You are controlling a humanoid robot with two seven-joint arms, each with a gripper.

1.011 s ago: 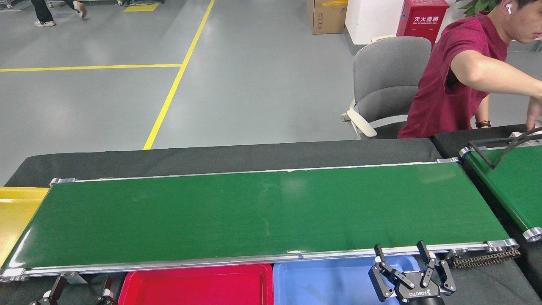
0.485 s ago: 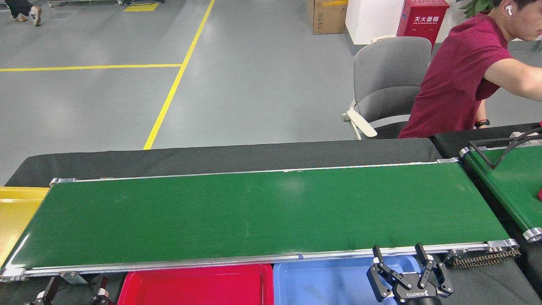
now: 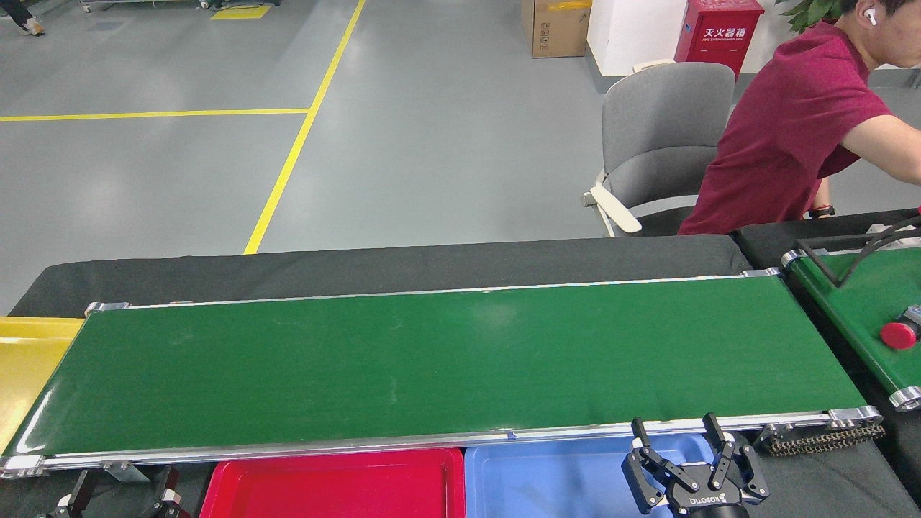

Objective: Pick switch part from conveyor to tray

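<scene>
The right gripper (image 3: 678,434), a black two-fingered claw with linked knuckles, hangs at the bottom right with its fingers spread apart and nothing between them. It sits over the far right part of a light-blue plastic tray (image 3: 561,478), its fingertips reaching up to the near silver rail. Beside the blue tray on the left lies a bright red plastic tray (image 3: 338,483), the two touching edge to edge.

The left gripper (image 3: 119,493) shows only as two dark fingertips with pale bands at the bottom left edge, standing apart with an empty gap between them; most of it is cut off by the frame.

Just beyond the trays runs the long, wide dark-green conveyor (image 3: 432,360) with silver aluminium side rails and corner brackets; its belt is bare. A short length of dark chain (image 3: 824,437) shows at its near right corner. A yellow bin (image 3: 25,360) sits against its left end.

The switch part (image 3: 899,334), a round red button on a grey body, lies on the narrower green belt (image 3: 856,302) at the right, near the frame's edge and well apart from both grippers. A black cable (image 3: 874,244) crosses that belt's far end.

Behind it, a person in a dark-red shirt (image 3: 784,137) leans rightward next to a grey office chair (image 3: 658,137).
</scene>
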